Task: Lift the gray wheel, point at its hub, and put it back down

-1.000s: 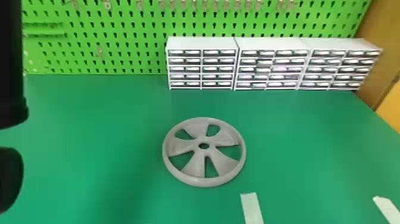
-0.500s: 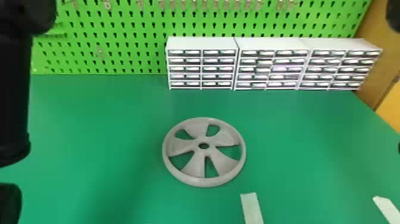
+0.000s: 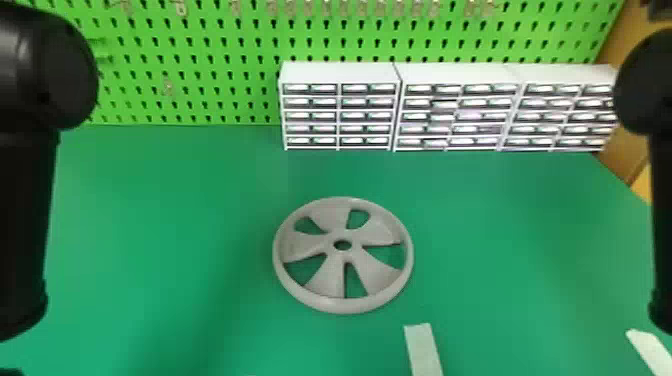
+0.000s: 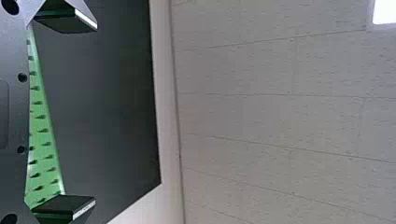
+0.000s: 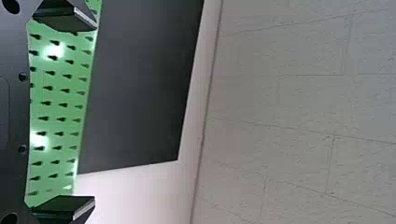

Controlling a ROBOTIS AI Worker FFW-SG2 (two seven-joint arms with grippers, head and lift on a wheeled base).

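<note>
Left gripper [image 4: 96,113], black, with two flat fingers: set wide, the fingers standing well apart on either side of an open gap. Right gripper [image 5: 95,113], of the same black, flat-fingered build: likewise spread wide, its fingers well apart. In the head view, the black left arm [image 3: 25,225] stands along the left edge and the black right arm [image 3: 662,210] along the right edge, each with a rounded joint above a straight link.

Between the arms lies a smooth green tabletop [image 3: 500,220]. On its near part are two pale strips: one [image 3: 424,350] just nearer than the wheel and a little to its right, the other [image 3: 650,350] well apart, near the right arm in the view. The gray wheel [image 3: 345,304], a round disc with a raised rim, five broad spokes, five openings and a round hole at the hub, lies flat on the middle of the tabletop, well apart from both arms.

Beyond it, a row of white small-drawer cabinets [image 3: 340,72] stands along the back of the tabletop, before an upright bright green pegboard [image 3: 225,40] with dark keyhole slots and metal hooks near its top. Farther off, the wrist views show a dark flat panel [image 4: 102,102] and a pale surface [image 4: 280,121] crossed by thin seams.
</note>
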